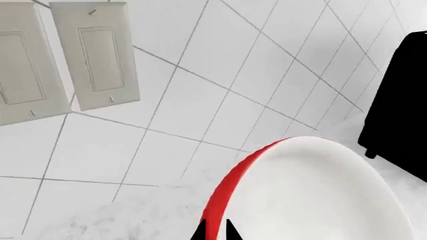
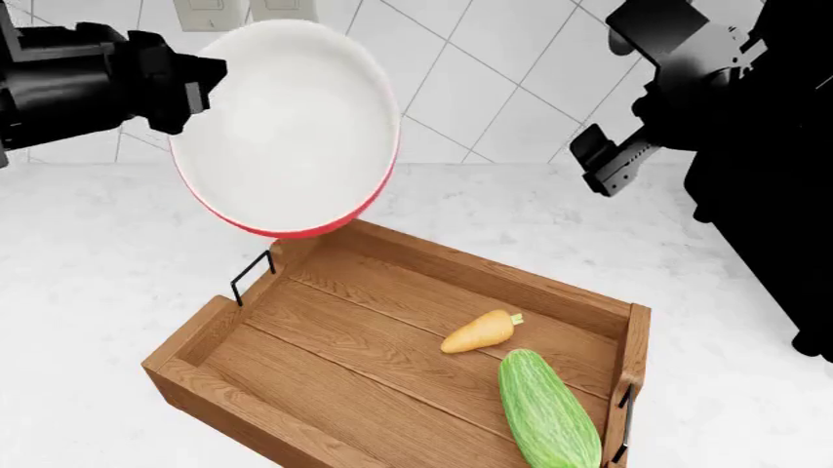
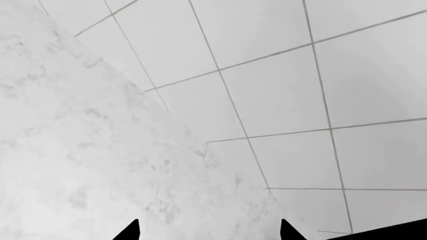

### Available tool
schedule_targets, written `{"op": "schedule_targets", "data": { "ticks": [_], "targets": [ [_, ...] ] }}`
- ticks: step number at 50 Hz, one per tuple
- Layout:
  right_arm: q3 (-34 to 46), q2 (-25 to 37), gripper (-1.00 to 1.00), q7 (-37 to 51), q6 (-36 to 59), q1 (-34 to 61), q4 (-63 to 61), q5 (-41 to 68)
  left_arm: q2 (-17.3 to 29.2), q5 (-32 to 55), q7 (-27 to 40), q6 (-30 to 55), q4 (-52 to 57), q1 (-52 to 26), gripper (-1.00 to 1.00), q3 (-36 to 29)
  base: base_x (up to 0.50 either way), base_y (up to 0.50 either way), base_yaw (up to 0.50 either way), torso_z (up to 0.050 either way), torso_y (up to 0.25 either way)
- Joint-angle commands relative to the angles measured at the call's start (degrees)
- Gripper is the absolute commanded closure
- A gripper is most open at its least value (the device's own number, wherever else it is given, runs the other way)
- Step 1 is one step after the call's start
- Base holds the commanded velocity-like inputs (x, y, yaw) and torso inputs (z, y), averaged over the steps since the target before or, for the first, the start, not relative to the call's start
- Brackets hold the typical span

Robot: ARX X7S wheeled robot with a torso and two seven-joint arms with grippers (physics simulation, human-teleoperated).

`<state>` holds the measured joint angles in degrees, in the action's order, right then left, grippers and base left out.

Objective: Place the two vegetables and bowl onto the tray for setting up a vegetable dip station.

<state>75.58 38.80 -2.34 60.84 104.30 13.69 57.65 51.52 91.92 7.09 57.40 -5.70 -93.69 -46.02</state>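
My left gripper [image 2: 198,86] is shut on the rim of the bowl [image 2: 287,127], red outside and white inside, and holds it tilted in the air above the far left corner of the wooden tray [image 2: 326,322]. In the left wrist view the red rim of the bowl [image 1: 313,195] runs between the two dark fingertips of that gripper [image 1: 215,230]. The small orange carrot [image 2: 479,331] and the light-green cucumber [image 2: 547,409] lie in the tray's right half. My right gripper [image 2: 599,161] hangs open, high at the right, with nothing between its fingers [image 3: 208,231].
The tray stands on a white marble counter [image 2: 104,263] against a white tiled wall [image 2: 495,78]. Light switches [image 1: 93,55] are on the wall behind the bowl. A black appliance [image 2: 768,244] stands at the counter's right side.
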Motion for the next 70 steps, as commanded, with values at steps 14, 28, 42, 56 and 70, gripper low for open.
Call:
{"op": "schedule_targets", "data": {
  "ticks": [14,28,42,56,70],
  "targets": [
    [0.71,-0.33,-1.00,-0.30,-0.59,-1.46,0.94,-0.71,1.49,-0.95,-10.71,6.75,6.23,-4.12,1.00,-1.74,0.00,0.00,0.00,0.000,0.001],
    [0.47,0.57,-1.00,0.62,0.39,-1.57,0.20,-0.22,0.50,-0.89,-14.60,5.90,5.85,-4.91,1.00,-1.09,0.00,0.00,0.00,0.001,0.000],
    [1.18,-0.22,-1.00,0.17,-0.47,-3.28,1.25,-0.70,-3.47,-12.07,-30.14,9.91,4.58,-11.73,1.00,-7.14,0.00,0.00,0.00,0.000,0.001],
    [2.05,-0.71,-1.00,-0.65,-2.10,-5.50,3.69,-1.69,-8.19,-24.47,-42.11,6.17,-0.03,-15.09,1.00,-14.41,0.00,0.00,0.00,0.001,0.001],
    [1.62,-0.05,-1.00,-0.03,-2.08,-5.78,2.72,-1.34,-7.21,-22.73,-44.77,7.03,5.67,-15.33,1.00,-15.00,0.00,0.00,0.00,0.000,0.000]
  ]
}}
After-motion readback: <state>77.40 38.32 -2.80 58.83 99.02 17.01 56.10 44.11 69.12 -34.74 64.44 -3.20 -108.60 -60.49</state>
